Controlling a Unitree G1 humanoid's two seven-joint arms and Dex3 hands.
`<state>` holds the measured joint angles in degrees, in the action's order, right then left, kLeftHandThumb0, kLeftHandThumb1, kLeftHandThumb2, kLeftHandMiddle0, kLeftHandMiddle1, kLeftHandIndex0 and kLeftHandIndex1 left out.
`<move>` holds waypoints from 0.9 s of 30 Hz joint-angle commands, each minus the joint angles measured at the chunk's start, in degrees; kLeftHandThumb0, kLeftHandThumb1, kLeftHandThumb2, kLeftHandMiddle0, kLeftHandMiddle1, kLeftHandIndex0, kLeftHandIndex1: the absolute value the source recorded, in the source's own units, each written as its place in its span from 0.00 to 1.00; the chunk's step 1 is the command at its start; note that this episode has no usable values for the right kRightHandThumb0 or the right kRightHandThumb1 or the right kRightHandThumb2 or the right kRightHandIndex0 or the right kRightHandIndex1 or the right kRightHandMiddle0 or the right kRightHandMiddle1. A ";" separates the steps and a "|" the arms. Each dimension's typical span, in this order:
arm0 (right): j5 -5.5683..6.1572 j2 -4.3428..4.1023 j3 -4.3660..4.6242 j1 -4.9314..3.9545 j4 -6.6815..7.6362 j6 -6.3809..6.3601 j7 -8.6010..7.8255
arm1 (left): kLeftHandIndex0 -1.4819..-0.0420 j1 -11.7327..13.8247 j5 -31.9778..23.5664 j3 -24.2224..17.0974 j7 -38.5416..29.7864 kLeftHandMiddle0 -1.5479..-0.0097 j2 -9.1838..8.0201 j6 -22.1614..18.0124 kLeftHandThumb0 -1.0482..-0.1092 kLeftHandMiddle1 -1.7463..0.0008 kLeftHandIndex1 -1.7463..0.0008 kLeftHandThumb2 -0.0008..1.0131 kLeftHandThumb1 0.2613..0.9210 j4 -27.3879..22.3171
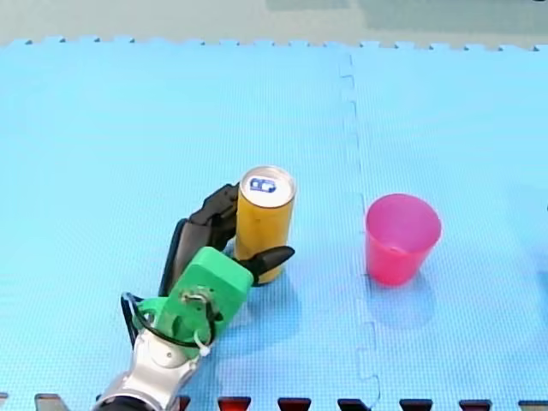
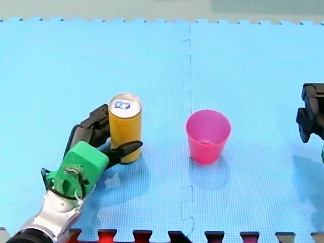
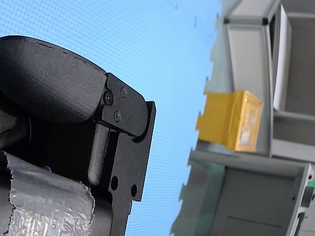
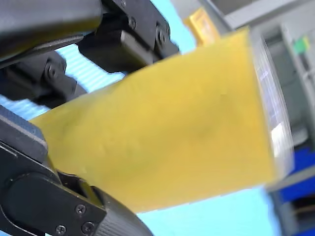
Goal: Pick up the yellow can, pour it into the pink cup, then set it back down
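Left hand point(image 2: 98, 144): near edge of mat point(image 2: 152, 66), fingers closed round the upright can point(image 2: 126, 132), thumb across its front. The second wrist view shows fingers on both sides of it.
Cup point(image 2: 208, 135): right of can, apart, upright.
Right hand point(image 2: 312, 115): second head view, far right; empty, but whether open or closed cannot be told.

This looks like a robotics lab or test room, not a home. The surface point(image 1: 128, 128) is laid with blue interlocking foam mats (a puzzle-tooth seam point(image 1: 352, 137) runs straight across it). Past its edge stand grey metal shelves point(image 3: 246, 59), with a yellow box point(image 3: 231, 120) beside them.
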<state>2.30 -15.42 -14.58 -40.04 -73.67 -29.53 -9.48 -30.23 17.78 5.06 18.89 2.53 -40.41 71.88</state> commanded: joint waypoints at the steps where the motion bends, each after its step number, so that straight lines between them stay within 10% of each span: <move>1: 0.18 -0.23 -0.05 -0.10 0.10 0.13 0.15 | 0.84 -0.44 0.78 0.95 0.95 0.76 -0.49 0.70 0.00 0.99 0.99 0.01 0.81 -0.20; 17: 0.15 -0.13 0.07 -0.49 -0.02 0.23 0.06 | 0.90 -0.76 0.85 2.61 1.62 0.81 -1.08 1.43 0.00 1.00 1.00 0.01 0.85 -0.44; 27: -0.25 -0.11 0.37 -0.36 0.00 0.06 0.45 | 0.92 0.41 -9.83 -3.62 -11.42 0.84 0.51 -3.11 0.00 1.00 1.00 0.00 0.82 -1.83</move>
<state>1.95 -15.38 -14.23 -40.37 -73.73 -29.46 -9.18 -30.28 10.03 2.91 10.10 3.18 -42.92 70.59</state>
